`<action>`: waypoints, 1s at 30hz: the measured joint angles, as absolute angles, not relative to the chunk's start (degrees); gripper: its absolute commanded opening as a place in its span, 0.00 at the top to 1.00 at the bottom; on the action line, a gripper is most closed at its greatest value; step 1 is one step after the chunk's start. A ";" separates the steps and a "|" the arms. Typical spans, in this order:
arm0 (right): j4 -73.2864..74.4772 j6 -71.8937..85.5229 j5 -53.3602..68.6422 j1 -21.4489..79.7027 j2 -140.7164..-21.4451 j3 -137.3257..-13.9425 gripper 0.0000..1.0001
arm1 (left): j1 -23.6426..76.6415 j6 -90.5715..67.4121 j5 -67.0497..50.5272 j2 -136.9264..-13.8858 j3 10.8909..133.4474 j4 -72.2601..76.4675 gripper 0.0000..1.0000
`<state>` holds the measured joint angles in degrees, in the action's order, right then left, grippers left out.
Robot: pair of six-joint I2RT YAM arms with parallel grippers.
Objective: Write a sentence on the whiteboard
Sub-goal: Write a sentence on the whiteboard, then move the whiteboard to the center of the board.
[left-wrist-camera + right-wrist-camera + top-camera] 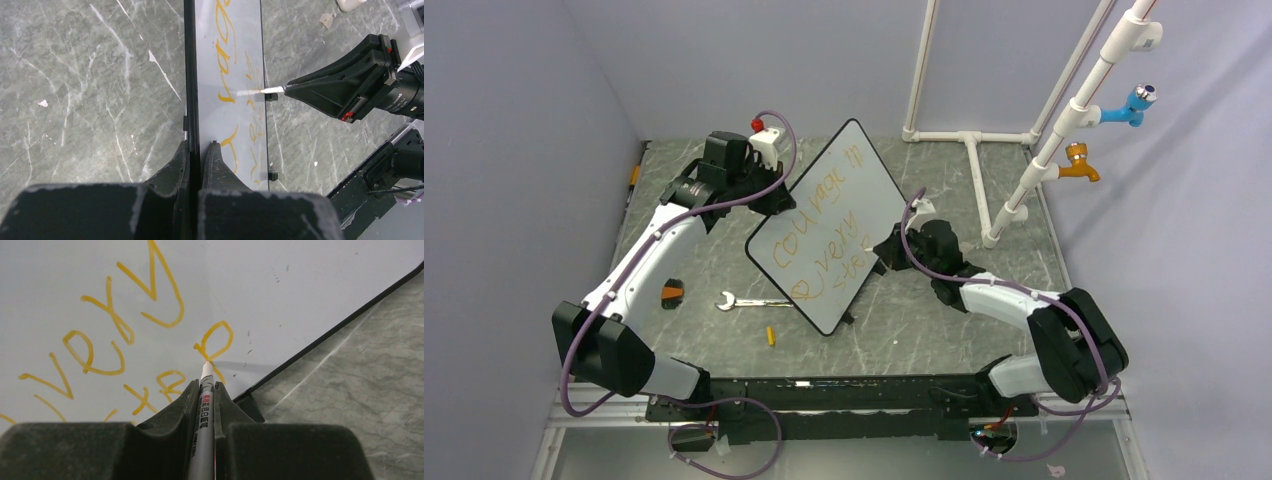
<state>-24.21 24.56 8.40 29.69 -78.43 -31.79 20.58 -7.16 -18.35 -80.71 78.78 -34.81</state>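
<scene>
The whiteboard (839,200) stands tilted on its edge in the middle of the table, with orange handwritten letters (819,235) in rows and a small circle. My left gripper (776,200) is shut on the board's left rim (191,100), one finger on each face. My right gripper (886,246) is shut on a grey marker (204,420). The marker's white tip (206,367) touches the board at the foot of an orange letter (216,340) near the board's lower right rim. The left wrist view shows the marker tip (260,91) on the board face.
A silver wrench (746,301), a small yellow piece (771,336) and an orange-black object (671,292) lie on the marble table in front of the board. White pipes (984,170) with a blue tap (1132,104) and an orange tap (1079,165) stand at the back right.
</scene>
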 measured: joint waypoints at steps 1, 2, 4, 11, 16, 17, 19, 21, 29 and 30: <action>-23.62 24.58 8.71 29.74 -78.11 -31.79 1.00 | 20.60 -7.16 -18.41 -80.68 78.78 -34.79 1.00; -22.90 24.58 9.08 29.85 -77.71 -31.79 1.00 | 20.60 -7.14 -18.55 -80.68 78.78 -34.74 1.00; -21.54 24.51 9.39 30.02 -76.66 -31.79 1.00 | 20.67 -7.05 -18.61 -80.62 78.78 -34.70 1.00; -13.52 23.51 8.75 30.20 -66.43 -33.85 1.00 | 20.82 -6.72 -18.61 -80.49 78.78 -34.70 1.00; -10.96 22.61 6.85 30.22 -60.12 -37.17 1.00 | 20.84 -6.72 -18.61 -80.36 78.78 -34.79 1.00; -10.46 22.50 6.33 30.22 -59.09 -37.45 1.00 | 20.84 -6.72 -18.59 -80.29 78.78 -34.83 1.00; -9.54 22.41 5.58 30.20 -57.43 -37.52 1.00 | 20.99 -6.72 -18.59 -80.05 78.78 -34.98 1.00; -8.54 22.26 4.73 30.22 -56.38 -37.52 1.00 | 21.28 -6.68 -18.52 -79.66 78.78 -35.24 1.00; -5.26 21.80 2.07 30.20 -54.08 -37.47 1.00 | 22.85 -5.91 -17.54 -78.43 80.25 -38.79 1.00; -5.15 21.80 1.87 30.20 -53.91 -37.45 1.00 | 22.90 -5.82 -17.54 -78.19 80.25 -39.05 1.00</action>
